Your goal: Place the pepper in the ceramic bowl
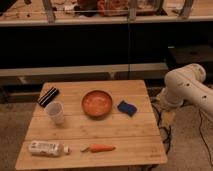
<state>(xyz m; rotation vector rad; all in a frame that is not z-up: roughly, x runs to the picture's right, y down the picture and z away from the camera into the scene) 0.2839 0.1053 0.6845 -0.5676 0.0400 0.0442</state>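
The pepper [101, 148], slender and orange with a green stem end pointing left, lies near the front edge of the wooden table [125, 132]. The ceramic bowl [97, 103], round and orange-brown with a darker rim, stands near the table's middle, behind the pepper, and looks empty. A white arm shows to the right of the table, beyond its right edge. The gripper itself is in view.
A white labelled bottle [47, 148] lies left of the pepper. A translucent white cup [55, 112] stands left of the bowl. A black ribbed object [48, 96] lies at the back left and a blue sponge [127, 108] right of the bowl. Dark shelving runs behind the table.
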